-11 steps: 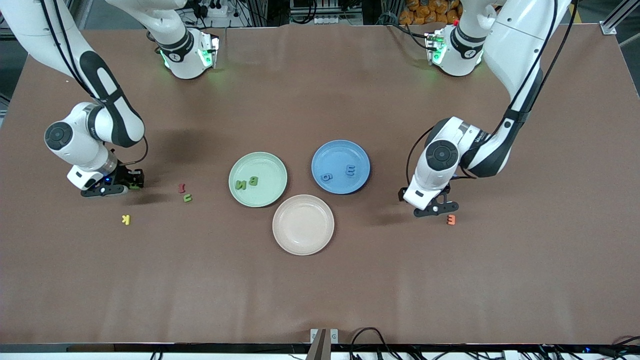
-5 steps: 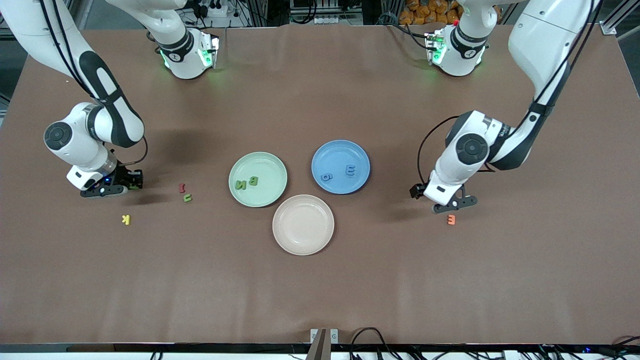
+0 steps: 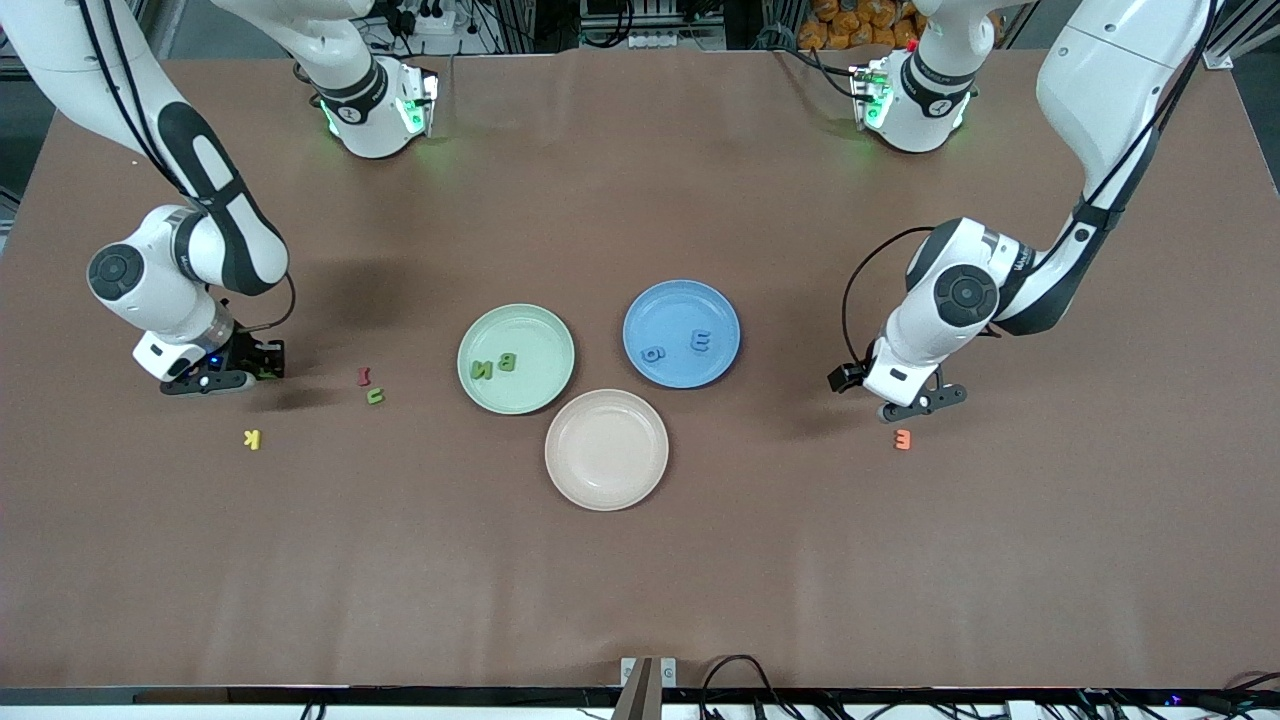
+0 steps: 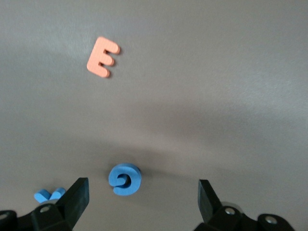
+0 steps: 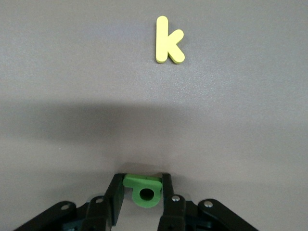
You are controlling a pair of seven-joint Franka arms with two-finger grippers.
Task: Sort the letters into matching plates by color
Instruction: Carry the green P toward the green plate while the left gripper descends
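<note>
A brown table (image 3: 640, 580) carries everything. The right gripper (image 5: 143, 192) has its jaws clamped on a green letter (image 5: 143, 190) near the yellow k (image 5: 168, 40). The left gripper (image 4: 143, 195) has its jaws wide apart over a blue letter (image 4: 124, 178), near the orange E (image 4: 103, 57). The green plate (image 3: 540, 330) and blue plate (image 3: 660, 305) each hold two letters.

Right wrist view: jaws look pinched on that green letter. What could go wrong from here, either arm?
1. The right gripper has its jaws against the small green foam letter, which sits low at the tips; it may slip on lifting.
2. The left gripper hangs open over the small blue round foam letter, which lies off-centre, nearer one jaw; closing could nudge it away.
3. The small blue foam letter beside that jaw could get bumped.
</note>
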